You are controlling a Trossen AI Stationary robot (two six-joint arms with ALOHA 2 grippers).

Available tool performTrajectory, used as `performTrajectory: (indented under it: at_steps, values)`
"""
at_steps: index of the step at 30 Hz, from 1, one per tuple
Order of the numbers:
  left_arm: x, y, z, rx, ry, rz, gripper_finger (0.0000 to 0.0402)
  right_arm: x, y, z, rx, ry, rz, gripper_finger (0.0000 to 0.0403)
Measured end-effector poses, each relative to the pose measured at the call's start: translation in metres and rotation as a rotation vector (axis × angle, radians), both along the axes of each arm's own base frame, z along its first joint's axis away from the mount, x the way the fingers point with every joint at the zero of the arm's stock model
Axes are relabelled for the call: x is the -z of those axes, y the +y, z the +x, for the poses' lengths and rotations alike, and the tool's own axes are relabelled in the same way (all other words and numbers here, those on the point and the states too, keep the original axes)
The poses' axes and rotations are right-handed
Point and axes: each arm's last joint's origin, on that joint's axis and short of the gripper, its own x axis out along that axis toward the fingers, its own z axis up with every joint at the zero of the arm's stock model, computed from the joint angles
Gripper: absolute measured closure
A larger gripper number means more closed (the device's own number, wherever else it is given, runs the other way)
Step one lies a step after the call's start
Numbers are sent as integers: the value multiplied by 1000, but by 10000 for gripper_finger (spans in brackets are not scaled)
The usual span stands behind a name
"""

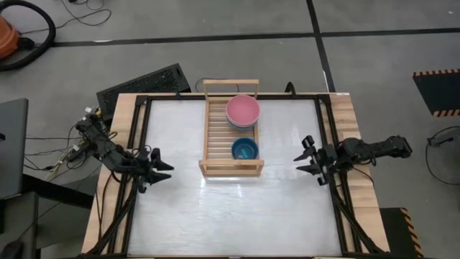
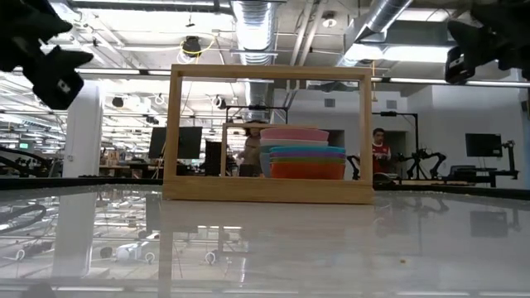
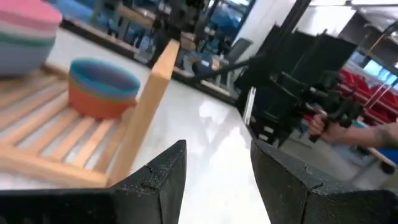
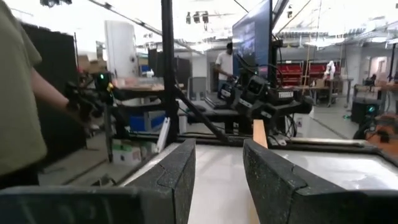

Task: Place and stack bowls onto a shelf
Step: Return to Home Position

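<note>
Legible text: none found.
No lettering, numbers or brand marks readable in any view. Sole sign-like marking: black-and-yellow hazard stripes (image 1: 436,72) edging a dark floor mat (image 1: 438,93), well beyond the right end effector (image 1: 300,160), off the counter (image 1: 237,216). Room screens (image 2: 487,146) too blurred to read.

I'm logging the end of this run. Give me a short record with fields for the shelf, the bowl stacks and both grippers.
shelf: wooden slatted rack, middle of the table
large stack: upper end of the shelf in the high view, pink bowl on top
small stack: lower end, cyan bowl on top, orange bowl at the bottom
left gripper: open, empty, by the table's left edge
right gripper: open, empty, by the table's right edge
</note>
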Motion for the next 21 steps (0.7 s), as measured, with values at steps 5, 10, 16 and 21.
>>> performTrajectory:
  at_steps: [5,10,16,21]
  values:
    - [1,-1,-2,63,0,-7,237,6,0,1,11,53,-25,240]
    - [1,-7,-3,276,-3,24,237,12,0,2,10,118,-35,240]
    - [5,-15,-8,606,4,130,237,18,0,3,10,177,-46,240]
    - [4,-19,-13,822,-102,278,237,18,0,3,10,186,-48,240]
